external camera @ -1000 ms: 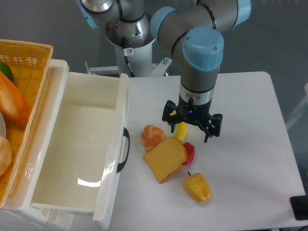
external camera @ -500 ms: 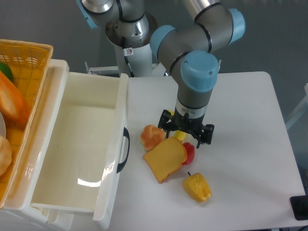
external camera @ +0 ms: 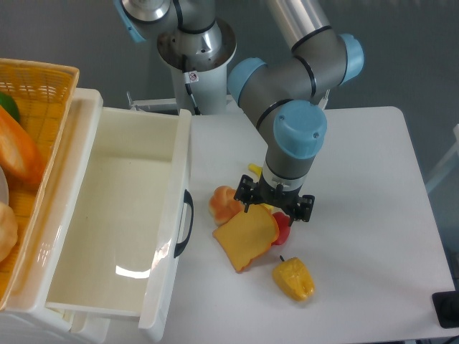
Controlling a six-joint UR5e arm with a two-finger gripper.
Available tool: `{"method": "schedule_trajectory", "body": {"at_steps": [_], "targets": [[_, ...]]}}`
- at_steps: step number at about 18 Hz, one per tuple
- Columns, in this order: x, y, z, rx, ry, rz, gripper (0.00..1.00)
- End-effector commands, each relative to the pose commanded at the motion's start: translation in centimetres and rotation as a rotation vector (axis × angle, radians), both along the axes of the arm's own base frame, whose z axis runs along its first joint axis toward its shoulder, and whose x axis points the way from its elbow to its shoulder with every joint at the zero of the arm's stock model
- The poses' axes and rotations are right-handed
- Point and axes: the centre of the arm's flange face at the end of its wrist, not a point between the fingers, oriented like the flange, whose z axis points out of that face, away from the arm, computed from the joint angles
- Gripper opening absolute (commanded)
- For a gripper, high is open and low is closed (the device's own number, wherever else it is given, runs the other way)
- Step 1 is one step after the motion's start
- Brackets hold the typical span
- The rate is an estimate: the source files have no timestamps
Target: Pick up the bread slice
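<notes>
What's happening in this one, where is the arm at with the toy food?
The arm's end effector hangs low over the far edge of the bread slice, which lies flat on the table and has not been lifted. Its fingers look spread, nothing between them. A small bun, something red and a yellow piece crowd that edge; a yellow pepper lies nearer the camera. The white drawer stands open.

White table bears bread slice, bun, pepper.
</notes>
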Motion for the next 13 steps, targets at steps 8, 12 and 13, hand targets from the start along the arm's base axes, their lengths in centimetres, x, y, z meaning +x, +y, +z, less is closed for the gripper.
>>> {"method": "schedule_trajectory", "body": {"at_steps": [8,12,13], "targets": [[-0.2,-0.4,-2.3,-0.034,-0.040,0.104,1.00],[0.2,-1.3,-3.7,-0.057,-0.064,0.131,1.00],[0.2,-1.3,-3.7,-0.057,-0.066,0.130,1.00]]}}
